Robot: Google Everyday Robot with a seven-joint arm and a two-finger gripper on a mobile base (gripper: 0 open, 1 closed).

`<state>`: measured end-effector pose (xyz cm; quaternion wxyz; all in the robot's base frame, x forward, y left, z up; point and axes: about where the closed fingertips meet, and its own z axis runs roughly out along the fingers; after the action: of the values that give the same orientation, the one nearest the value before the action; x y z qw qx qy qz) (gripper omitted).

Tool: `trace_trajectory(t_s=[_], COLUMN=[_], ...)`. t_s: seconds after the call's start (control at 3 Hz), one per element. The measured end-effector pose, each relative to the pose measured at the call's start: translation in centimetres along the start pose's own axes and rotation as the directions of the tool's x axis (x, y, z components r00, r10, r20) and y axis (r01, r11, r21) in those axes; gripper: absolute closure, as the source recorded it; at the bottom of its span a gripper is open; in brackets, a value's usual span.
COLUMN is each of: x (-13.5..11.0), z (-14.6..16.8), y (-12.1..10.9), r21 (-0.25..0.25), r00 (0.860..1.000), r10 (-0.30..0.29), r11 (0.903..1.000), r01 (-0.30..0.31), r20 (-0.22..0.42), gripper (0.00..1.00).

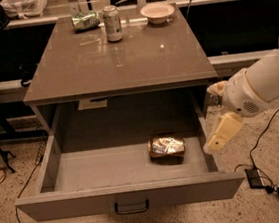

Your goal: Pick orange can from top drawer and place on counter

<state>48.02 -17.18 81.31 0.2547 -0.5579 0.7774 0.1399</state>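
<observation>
As you saw it, can (166, 146): lay left of your gripper (221, 133), long axis left-right.
gripper: sat by right wall of drawer (129, 197); grip state unreadable.

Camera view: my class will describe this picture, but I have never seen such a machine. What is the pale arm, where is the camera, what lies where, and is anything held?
The pale shape is a robot's single arm, ending in its gripper, which hangs by the right wall of the open top drawer. The one camera looks down on it all from the drawer's front; where it is mounted is unknown. On the counter, at the far edge, are a crushed green can, an upright can and a pale bowl. The orange can lies on the drawer floor, right of centre. The gripper is apart from it and holds none of these things.
</observation>
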Motion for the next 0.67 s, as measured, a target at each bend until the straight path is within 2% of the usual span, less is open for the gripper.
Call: trace_trajectory(t_s=[0.33,0.67], x=[-1.7,-3.7], z=[5.3,10.0], y=[0.1,0.2], r21=[-0.019,-0.023], r00=[0.997,0.995], r10=[0.009,0.006], r11=[0.9998,0.9997], r01=[-0.008,-0.003], r20=[0.073,0.101], gripper=[0.00,0.00])
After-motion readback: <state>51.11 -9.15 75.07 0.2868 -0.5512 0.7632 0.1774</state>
